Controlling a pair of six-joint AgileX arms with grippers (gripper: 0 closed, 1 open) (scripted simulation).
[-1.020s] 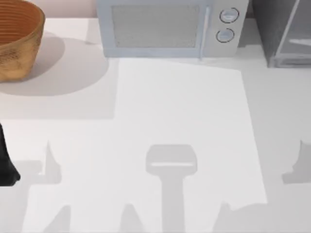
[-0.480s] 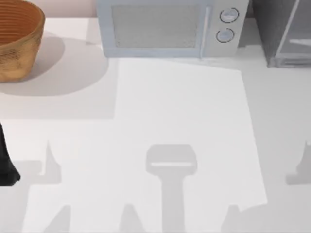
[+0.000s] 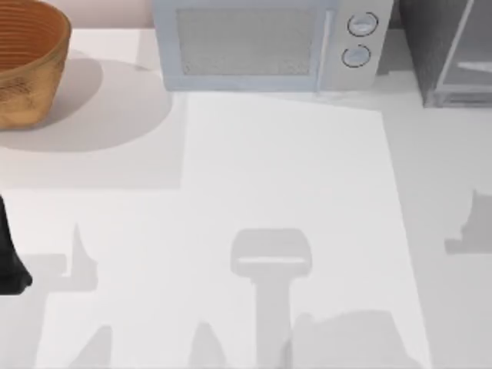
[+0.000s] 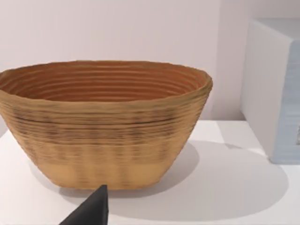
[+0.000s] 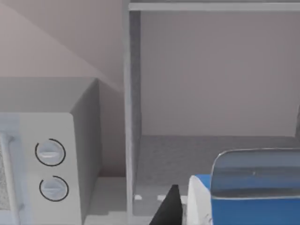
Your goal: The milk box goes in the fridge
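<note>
The milk box (image 5: 253, 194) shows in the right wrist view as a blue carton with a white side, close to the camera and in front of the fridge's open compartment. One dark finger (image 5: 167, 208) of the right gripper stands right beside its white side; whether the gripper is clamped on the carton cannot be told.

The fridge (image 5: 215, 93) stands open toward that camera, its grey interior and floor in view behind a pale frame. In the top view the fridge (image 3: 450, 50) sits at the far right corner of the surface (image 3: 292, 177).

Just beside the fridge stands a pale blue-grey microwave (image 3: 265, 42), with two round dials (image 5: 50, 169) on its front, one above the other.

At the far left of the surface is a woven basket (image 3: 27, 61). The left wrist view faces this basket (image 4: 103, 122) from near, with a dark finger (image 4: 91, 211) of the left gripper in front of it. The left arm (image 3: 9, 257) rests at the left edge of the surface; how wide its gripper stands cannot be told.
</note>
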